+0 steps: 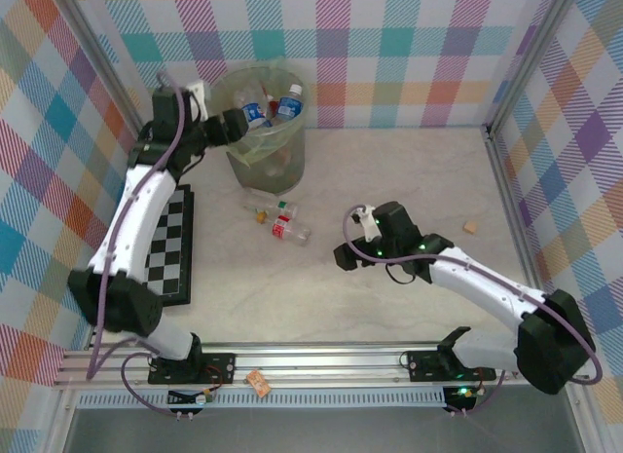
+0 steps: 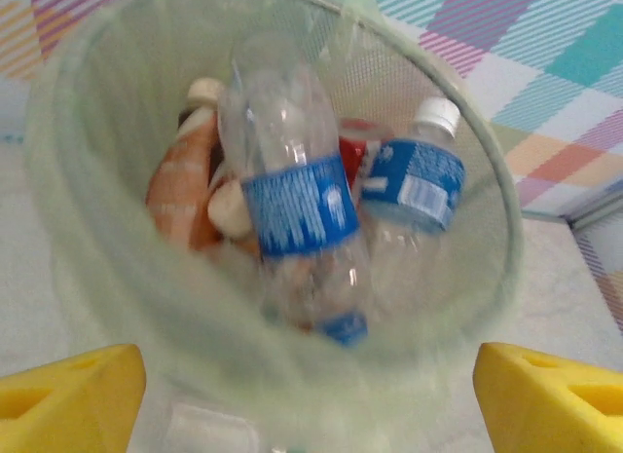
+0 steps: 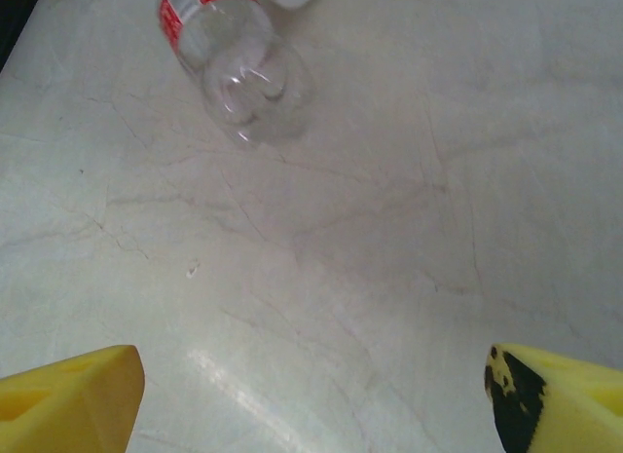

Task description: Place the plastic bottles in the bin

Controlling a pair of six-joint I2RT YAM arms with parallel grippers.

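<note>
The left gripper (image 1: pixel 237 127) hangs over the green bin (image 1: pixel 282 159) with fingers (image 2: pixel 68 395) wide and empty, blue-label bottles (image 2: pixel 297 205) lie inside, and the wide-open right gripper (image 1: pixel 346 256) is near a red-label bottle (image 3: pixel 229 44) on the tabletop (image 3: pixel 389 229).

- i see the bin (image 2: pixel 83 190) as translucent pale-green plastic with a thin, filmy liner.
- the plastic bottles (image 2: pixel 292 209) look clear and glossy, with smooth printed labels.
- the table (image 3: pixel 389 229) reads smooth, marbled, faintly shiny.
</note>
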